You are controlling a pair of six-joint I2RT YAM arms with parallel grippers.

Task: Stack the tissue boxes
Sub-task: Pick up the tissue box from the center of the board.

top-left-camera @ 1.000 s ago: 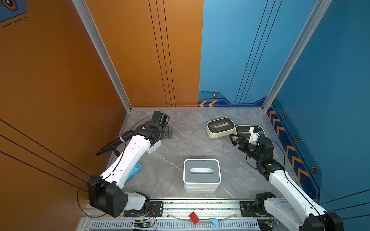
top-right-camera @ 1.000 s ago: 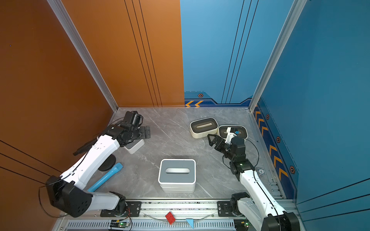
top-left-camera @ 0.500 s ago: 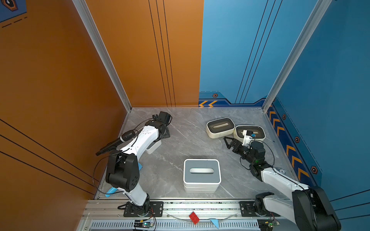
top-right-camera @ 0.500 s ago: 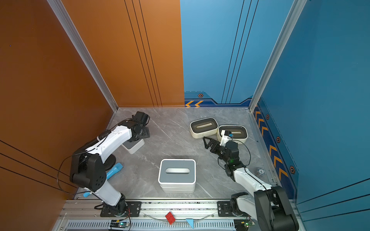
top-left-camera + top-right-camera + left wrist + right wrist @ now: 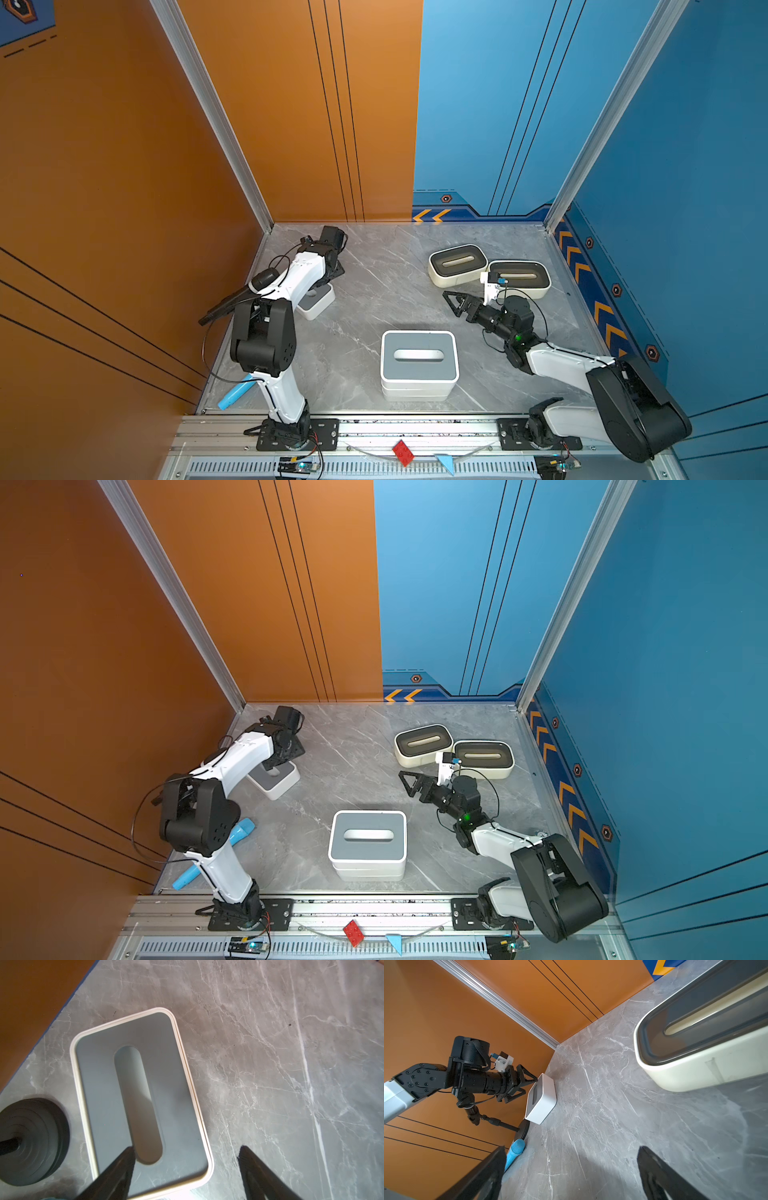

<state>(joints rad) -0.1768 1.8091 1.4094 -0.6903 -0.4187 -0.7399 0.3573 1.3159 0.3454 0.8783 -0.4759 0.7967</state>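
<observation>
Jaws of the left gripper (image 5: 186,1148) are seen parted over a grey-topped tissue box (image 5: 99,1084) beside the orange wall (image 5: 31,991), partly hidden under the left arm (image 5: 299,270) in both top views; the right gripper (image 5: 571,1148) is spread wide, empty.

Orange wall (image 5: 124,166), blue wall (image 5: 665,166) — grey marble-look floor (image 5: 374,291), alu posts (image 5: 210,104)

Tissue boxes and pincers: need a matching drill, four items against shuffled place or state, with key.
Items
A. grey-topped stack
B. lone grey-topped box
C. cream boxes
D. right pincer

Place or state
1. open, empty
2. table, front centre
3. side by side, dark lids
4. below the left pincer

Pairs: A-2, B-4, C-3, D-1
</observation>
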